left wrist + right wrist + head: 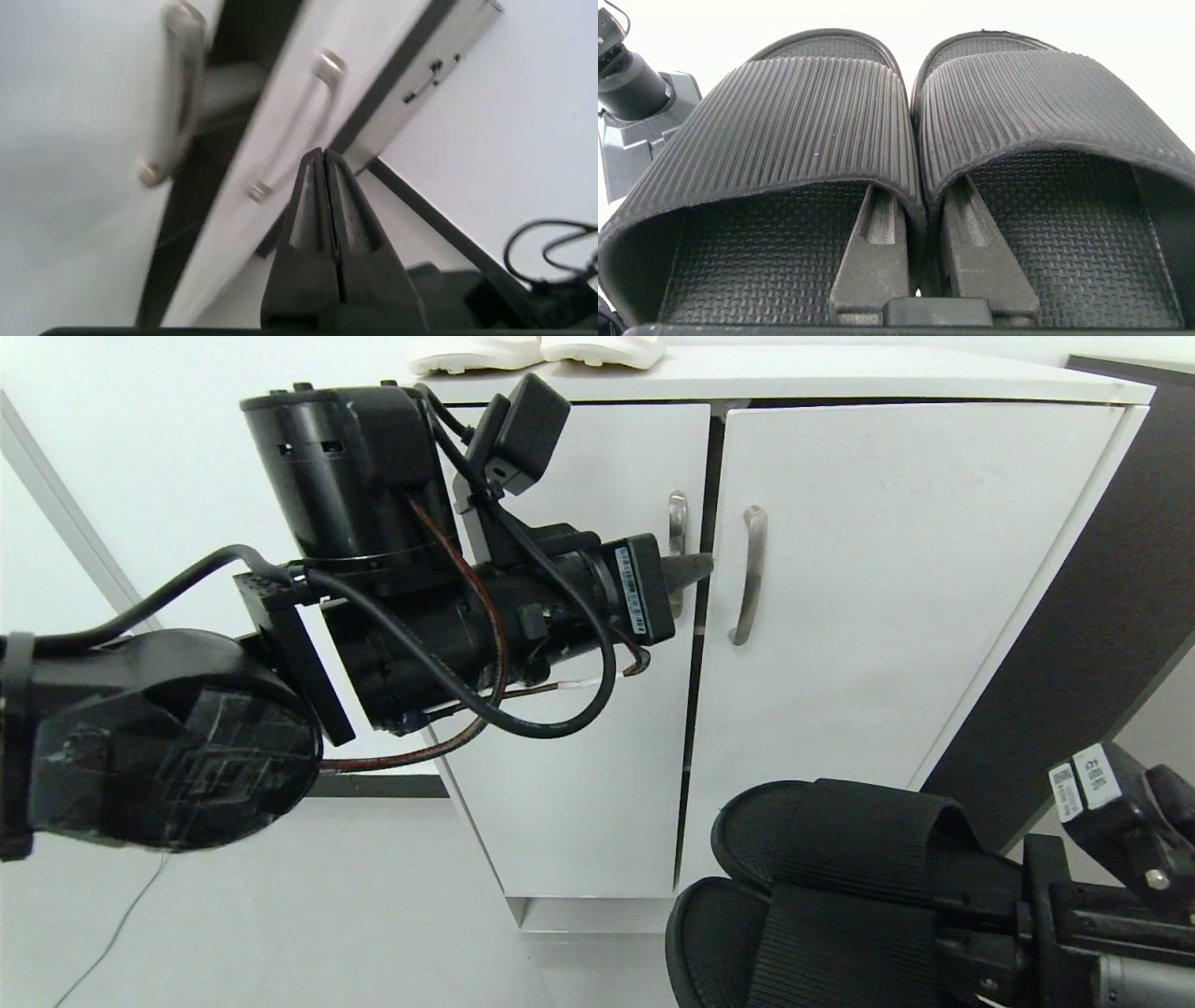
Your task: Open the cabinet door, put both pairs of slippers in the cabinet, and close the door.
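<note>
Opening the cabinet door is the step in hand, by my reading. The left pincer [698, 565] has its fingers pressed flat together with nothing between them. Its tip sits at the dark gap [693, 728] between the two doors. The left door's handle [677, 513] is just above and beside the tip, and the right door's handle [750, 574] is just beyond it. The gap looks slightly wide, so the left door [597, 784] may be ajar; I cannot tell for certain.

The right pincer [918, 187] is clamped on the black slippers [840, 859], one finger inside each, pinching their inner walls. The white slippers [537, 350] lie on the cabinet [896, 616] top, well above the left pincer.

Next move: hook the door edge or handle and swing it outward, keeping the arc clear of the held pair.
</note>
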Tool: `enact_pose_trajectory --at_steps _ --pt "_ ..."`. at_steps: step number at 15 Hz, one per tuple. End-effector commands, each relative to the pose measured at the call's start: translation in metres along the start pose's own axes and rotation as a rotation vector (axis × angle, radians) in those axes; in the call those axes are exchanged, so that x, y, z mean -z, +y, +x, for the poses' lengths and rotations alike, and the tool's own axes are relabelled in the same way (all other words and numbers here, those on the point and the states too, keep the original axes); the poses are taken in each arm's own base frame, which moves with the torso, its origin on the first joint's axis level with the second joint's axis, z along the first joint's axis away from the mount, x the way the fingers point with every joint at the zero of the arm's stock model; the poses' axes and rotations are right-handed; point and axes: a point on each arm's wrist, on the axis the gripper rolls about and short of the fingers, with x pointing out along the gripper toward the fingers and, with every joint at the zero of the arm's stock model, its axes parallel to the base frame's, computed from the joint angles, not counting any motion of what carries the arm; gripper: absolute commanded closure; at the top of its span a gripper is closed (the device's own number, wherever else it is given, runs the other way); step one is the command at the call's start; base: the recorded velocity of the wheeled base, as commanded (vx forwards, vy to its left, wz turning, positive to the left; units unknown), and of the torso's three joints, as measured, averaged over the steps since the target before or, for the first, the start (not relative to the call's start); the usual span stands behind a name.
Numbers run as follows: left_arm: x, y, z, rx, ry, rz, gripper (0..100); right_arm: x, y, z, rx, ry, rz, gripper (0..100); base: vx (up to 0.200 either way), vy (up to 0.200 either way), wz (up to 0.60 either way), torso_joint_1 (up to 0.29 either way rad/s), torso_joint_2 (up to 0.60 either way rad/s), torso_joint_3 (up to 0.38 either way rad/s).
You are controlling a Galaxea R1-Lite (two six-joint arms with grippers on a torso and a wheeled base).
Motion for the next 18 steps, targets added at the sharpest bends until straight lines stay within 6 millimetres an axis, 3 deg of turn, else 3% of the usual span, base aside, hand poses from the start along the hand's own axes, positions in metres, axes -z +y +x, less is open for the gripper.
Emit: enact_pose_trajectory --at_steps 1,7,18 --pt "0.001 0.013 0.013 -0.032 -0.003 0.000 100 0.000 0.000 0.000 0.001 -0.001 -0.001 100 0.000 0.000 0.00 0.000 0.00 0.000" --pt "0.003 0.020 0.032 -0.076 -0.006 0.000 100 0.000 0.000 0.001 0.002 0.002 0.000 100 0.000 0.000 0.00 0.000 0.00 0.000" --pt "-0.003 0.030 0.050 -0.113 0.002 0.002 100 0.001 0.000 0.002 0.001 0.011 0.000 100 0.000 0.000 0.00 0.000 0.00 0.000"
